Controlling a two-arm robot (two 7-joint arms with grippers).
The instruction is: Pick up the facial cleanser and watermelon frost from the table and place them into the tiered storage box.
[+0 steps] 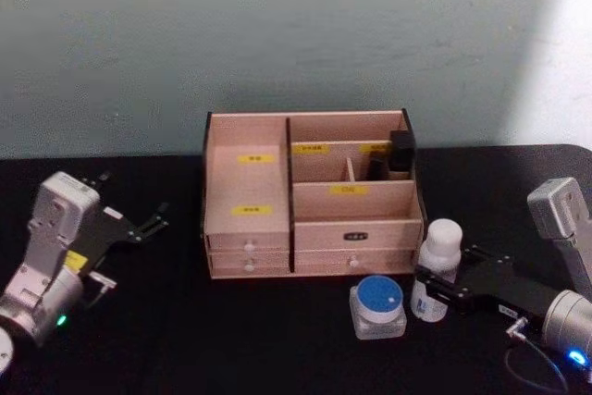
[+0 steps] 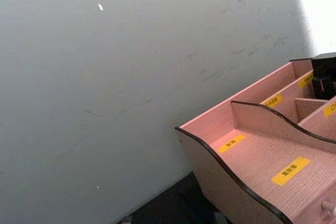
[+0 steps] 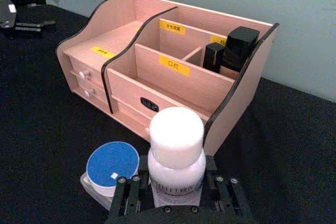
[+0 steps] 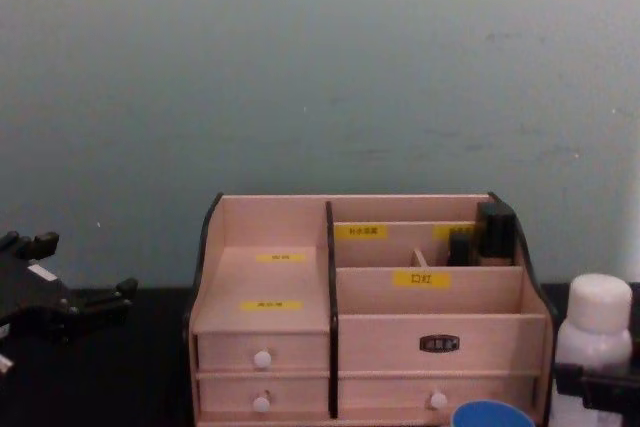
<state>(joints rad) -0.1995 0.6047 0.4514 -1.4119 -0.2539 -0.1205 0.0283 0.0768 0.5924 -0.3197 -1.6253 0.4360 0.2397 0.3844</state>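
Right gripper (image 1: 433, 290) clamped low on the facial cleanser (image 1: 440, 252), jaws against both sides of its body; the bottle stands upright on the table (image 1: 185, 344), near the right front corner of the tiered storage box (image 1: 319, 228), with the watermelon frost (image 1: 379, 307) just beside it on the left; tall, slim, white, with a rounded cap and small print; probably light, stiff, smooth plastic that tips easily, so a hold nearer mid-body seems safer; left gripper (image 1: 135, 199) spread apart, idle, well left of the box.

Black table (image 1: 185, 344) — tiered storage box (image 1: 356, 228), watermelon frost (image 1: 379, 301), facial cleanser (image 1: 441, 245) (upright) atop.
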